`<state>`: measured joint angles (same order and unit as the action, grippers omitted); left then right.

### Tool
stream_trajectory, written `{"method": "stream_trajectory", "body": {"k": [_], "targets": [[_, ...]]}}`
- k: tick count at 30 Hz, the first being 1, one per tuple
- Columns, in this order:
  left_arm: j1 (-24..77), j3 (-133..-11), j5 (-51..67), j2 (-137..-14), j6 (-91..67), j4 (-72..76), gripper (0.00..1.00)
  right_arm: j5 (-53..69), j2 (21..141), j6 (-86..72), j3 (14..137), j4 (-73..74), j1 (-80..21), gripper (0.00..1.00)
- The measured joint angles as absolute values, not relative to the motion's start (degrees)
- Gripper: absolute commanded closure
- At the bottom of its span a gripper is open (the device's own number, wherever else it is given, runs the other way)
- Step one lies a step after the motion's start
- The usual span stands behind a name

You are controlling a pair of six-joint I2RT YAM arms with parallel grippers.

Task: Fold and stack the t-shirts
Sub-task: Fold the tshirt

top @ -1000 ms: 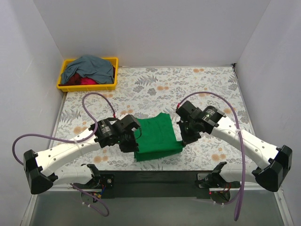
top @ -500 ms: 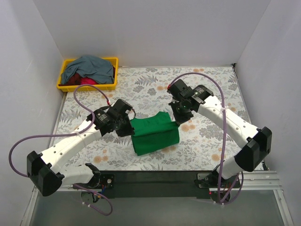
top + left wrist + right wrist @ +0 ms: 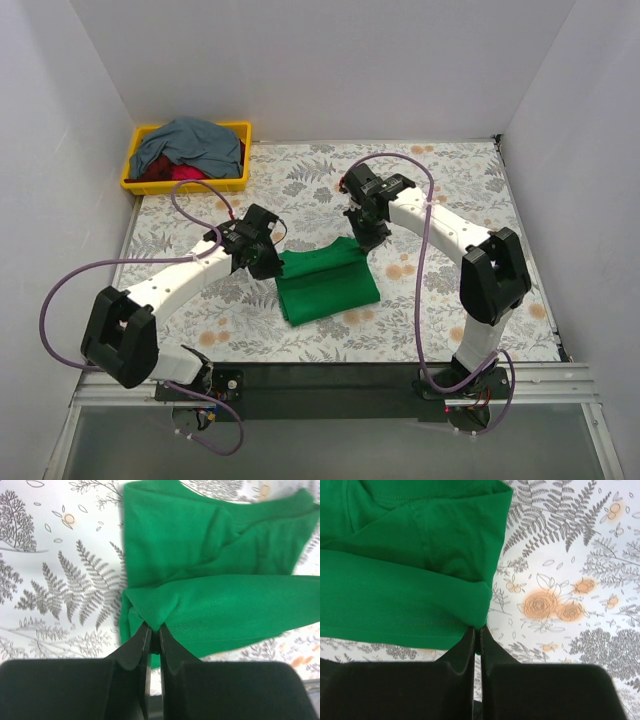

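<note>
Looking down on a bright green t-shirt (image 3: 328, 288), folded into a rough rectangle and partly lifted off the floral-print table (image 3: 450, 190), its far edge held up between the grippers. Sits about mid-width, a bit toward the near side. Got the left gripper (image 3: 271, 262) at the shirt's far-left corner and the right gripper (image 3: 362, 239) at the far-right corner, one at each end of the far edge.

Checked the left wrist view: shows the jaws squeezed nearly together, nipping a bunched bit of green cloth between the tips, right where the doubled-over part ends on the left. Some soft creases fanning out from that pinch, plus a second layer of cloth lying beyond it.

Same deal in the right wrist view: jaws almost closed, pinching the rounded edge of the fold at its right end. Can make out two layers there too, a smooth band near the fingers and another flap past it, with a stitched hem line up near the top of that view.

Over in the far-left corner of the table, a yellow plastic bin (image 3: 130, 181) holding the other two shirts. Slate grey-blue t-shirt (image 3: 190, 140) heaped crumpled on top, with a bit of red t-shirt (image 3: 182, 172) peeking out under it at the front. Both well apart from the green one.

Also purple cables (image 3: 60, 300) looping off both arms, and plain white walls (image 3: 320, 70) on three sides.
</note>
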<state>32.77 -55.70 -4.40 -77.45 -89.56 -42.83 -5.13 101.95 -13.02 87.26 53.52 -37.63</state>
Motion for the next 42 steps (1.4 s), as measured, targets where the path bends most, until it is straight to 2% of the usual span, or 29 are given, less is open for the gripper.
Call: {"method": "stream_trajectory", "body": {"k": [7,18,32,33,36,37,38,40,41,42], "targets": [[30.2,-52.1,-4.1,-83.7,-89.1,-35.2,1.0,-4.5,106.6,-11.6,85.3,46.0,-36.4,0.99],[30.0,-51.4,-4.5,-86.3,-87.2,-28.6,1.0,-4.4,107.5,-12.6,77.5,36.9,-34.7,0.99],[30.0,-47.9,-5.2,-84.2,-87.3,-24.1,0.99,-5.9,100.0,-15.1,72.1,31.0,-34.4,0.99],[30.0,-47.5,-5.3,-84.2,-87.5,-23.6,0.97,-5.9,100.2,-15.2,72.1,30.8,-34.4,0.99],[30.0,-47.3,-5.9,-84.8,-87.6,-22.5,0.8,-6.0,101.1,-15.4,72.1,30.0,-34.3,0.86],[30.0,-47.3,-6.4,-85.1,-87.6,-22.1,0.75,-6.1,101.5,-15.6,72.1,29.8,-34.2,0.74],[30.0,-47.3,-6.9,-85.3,-87.5,-22.0,0.63,-6.3,101.8,-16.0,72.1,29.8,-34.1,0.69],[29.9,-47.4,-7.8,-85.4,-86.9,-22.2,0.53,-6.8,102.1,-16.1,72.1,29.9,-33.9,0.59],[29.8,-47.4,-8.1,-85.3,-86.8,-22.5,0.45,-7.0,102.0,-16.2,72.1,30.0,-33.7,0.56],[29.8,-47.6,-8.4,-85.0,-86.7,-22.7,0.33,-7.2,101.6,-16.2,72.1,30.0,-33.6,0.55]]}}
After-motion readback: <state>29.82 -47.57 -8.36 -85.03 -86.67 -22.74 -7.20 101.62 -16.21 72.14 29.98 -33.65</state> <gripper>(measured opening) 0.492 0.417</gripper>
